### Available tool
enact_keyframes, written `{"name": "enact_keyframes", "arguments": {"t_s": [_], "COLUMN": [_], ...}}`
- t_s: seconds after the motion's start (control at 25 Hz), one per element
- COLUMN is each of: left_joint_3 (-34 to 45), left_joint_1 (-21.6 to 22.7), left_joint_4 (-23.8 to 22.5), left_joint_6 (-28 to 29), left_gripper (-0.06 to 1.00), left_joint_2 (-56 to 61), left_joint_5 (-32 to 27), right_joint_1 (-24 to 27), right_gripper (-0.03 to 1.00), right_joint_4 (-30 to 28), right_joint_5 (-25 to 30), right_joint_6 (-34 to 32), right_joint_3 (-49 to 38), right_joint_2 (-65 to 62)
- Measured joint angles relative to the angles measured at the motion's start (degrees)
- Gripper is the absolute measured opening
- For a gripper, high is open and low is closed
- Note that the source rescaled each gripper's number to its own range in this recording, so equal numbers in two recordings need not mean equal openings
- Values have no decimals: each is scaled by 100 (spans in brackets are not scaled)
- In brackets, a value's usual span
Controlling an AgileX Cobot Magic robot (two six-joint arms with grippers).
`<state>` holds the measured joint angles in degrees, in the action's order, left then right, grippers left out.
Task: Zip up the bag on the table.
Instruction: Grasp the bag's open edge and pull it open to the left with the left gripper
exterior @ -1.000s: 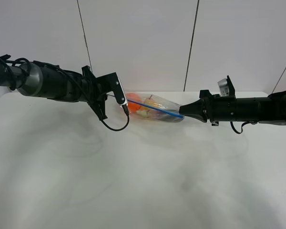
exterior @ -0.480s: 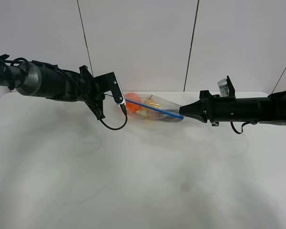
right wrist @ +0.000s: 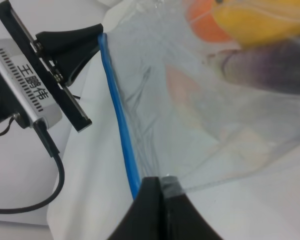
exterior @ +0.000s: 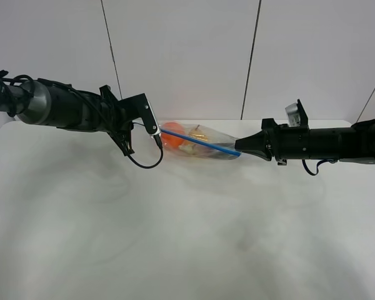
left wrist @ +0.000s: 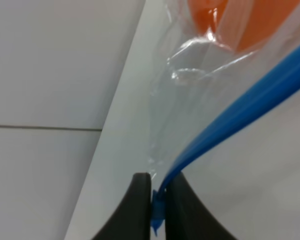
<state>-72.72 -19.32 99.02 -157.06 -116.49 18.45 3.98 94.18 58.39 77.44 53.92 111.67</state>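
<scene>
Bag (exterior: 194, 150) is stretched out lengthwise between my 2 hands. The bench (exterior: 175, 237) lies under the bag, with its far edge just behind the bag. I cannot tell whether the bag's underside rests on the bench or hangs just clear.

Strip (exterior: 206, 143): blue, taut and straight along the bag's upper edge. It slopes down from the left end to the right end.

Left hand (left wrist: 157, 181): at the bag's left end, fingers pressed together and pinching the very tip of the strip. A stub of blue shows between the 2 black fingertips. Clear film fans away from the pinch.

Right hand (right wrist: 161, 184): at the bag's right end, fingers closed on the clear corner where the strip runs in.

Inside the bag I see an orange fruit (exterior: 172, 139) near the left end. A yellow fruit (right wrist: 260, 22) and a dark purple one (right wrist: 270, 65) lie toward the right end. Film is crinkled, with glare in spots.

From these views I cannot tell whether the strip is sealed or parted.

A cable (exterior: 144, 165) loops down from the left hand, just beside the bag's left end.
</scene>
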Motion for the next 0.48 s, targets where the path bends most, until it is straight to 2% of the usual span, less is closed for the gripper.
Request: {"name": "enact_keyframes", "arguments": {"t_s": [0.48], "left_joint_3": [0], "left_joint_1": [44], "left_joint_4": [0], "left_joint_6": [64], "left_gripper": [0], "left_joint_2": [0], "left_joint_5": [55], "right_joint_1": [0], "right_gripper": [0], "right_joint_4": [-22], "right_joint_5": [-43], "right_joint_6": [0], "right_joint_3": [0], "right_joint_2": [0]}}
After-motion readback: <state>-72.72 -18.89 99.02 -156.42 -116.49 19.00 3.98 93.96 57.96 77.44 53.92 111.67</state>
